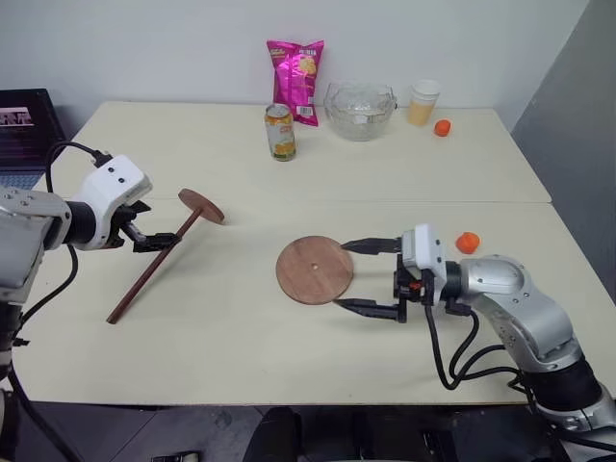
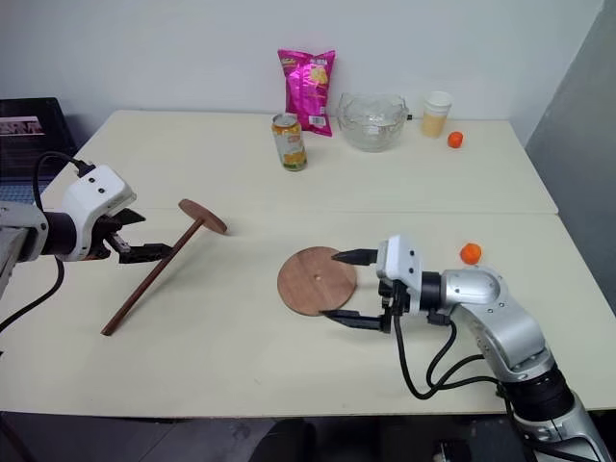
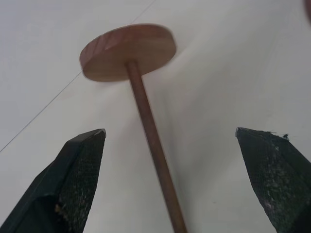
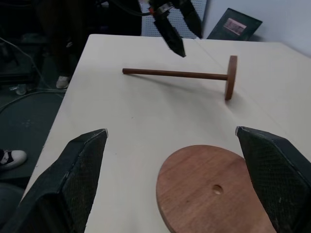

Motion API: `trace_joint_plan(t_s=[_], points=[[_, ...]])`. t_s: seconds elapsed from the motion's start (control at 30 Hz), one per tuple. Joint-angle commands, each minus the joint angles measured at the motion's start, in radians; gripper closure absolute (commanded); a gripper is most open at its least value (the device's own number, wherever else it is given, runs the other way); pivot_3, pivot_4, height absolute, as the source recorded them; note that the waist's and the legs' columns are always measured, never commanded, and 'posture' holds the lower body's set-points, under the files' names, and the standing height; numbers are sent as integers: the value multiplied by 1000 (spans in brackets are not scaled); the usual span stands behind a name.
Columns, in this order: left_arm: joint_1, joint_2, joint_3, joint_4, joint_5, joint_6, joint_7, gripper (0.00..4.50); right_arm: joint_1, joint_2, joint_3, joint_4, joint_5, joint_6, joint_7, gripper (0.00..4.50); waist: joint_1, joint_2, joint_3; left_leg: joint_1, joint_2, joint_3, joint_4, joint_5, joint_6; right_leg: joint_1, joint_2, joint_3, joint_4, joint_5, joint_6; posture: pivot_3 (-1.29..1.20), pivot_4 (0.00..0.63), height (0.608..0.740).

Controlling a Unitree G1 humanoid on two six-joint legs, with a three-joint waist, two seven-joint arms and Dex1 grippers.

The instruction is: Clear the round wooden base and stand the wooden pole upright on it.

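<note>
the round wooden base point(image 1: 315, 269) is seen lying flat on the desk point(image 1: 241, 327) near the middle of the front half, its small centre hole showing and nothing resting on it. the right gripper point(image 1: 351, 275) is held level just beside the base's right edge, its jaws spread wide, one fingertip over the base's far rim and the other at its near rim, with nothing pinched. the wooden pole point(image 1: 154, 265) is found lying on the desk toward the left edge, its fixed disc end standing on its rim and pointing toward the back, its bare tip resting nearer the front left corner. the left gripper point(image 1: 144, 231) is held above the pole's middle, jaws spread to either side of the shaft without touching it. along the back edge are set a pink snack bag point(image 1: 297, 80), a can point(image 1: 280, 132), a clear glass bowl point(image 1: 359, 109) whose contents cannot be told, and a cup point(image 1: 423, 103) holding something yellowish. one small orange ball point(image 1: 442, 128) lies beside the cup, another point(image 1: 468, 243) near the right edge.
</note>
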Motion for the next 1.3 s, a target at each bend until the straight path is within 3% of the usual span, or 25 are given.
trace_joint_plan(t_s=[0.03,0.33,1.23,1.3], points=[[-121,-49,-75,160,83,-16,-49,0,-12,30,36,-20,-35,-46,-4,72,-1,0,0,0,0,0,0,0,0,0,0,0,0,0,0,0,150,740],[-263,-151,-150,411,195,-36,-89,0,-5,56,50,0,-64,-73,1,72,-4,-1,0,0,1,-1,0,0,0,-1,-1,0,1,0,0,0,150,740],[-394,-283,-193,774,377,-132,-146,0,-61,59,47,-20,-46,-28,19,72,-7,-1,0,0,1,-1,1,0,0,-1,-2,0,1,0,0,0,150,740],[-401,-295,-192,806,390,-159,-127,386,-61,57,46,-28,-45,-23,17,0,-6,-1,0,0,1,-1,1,0,0,-1,-2,-1,1,0,0,0,150,740]])
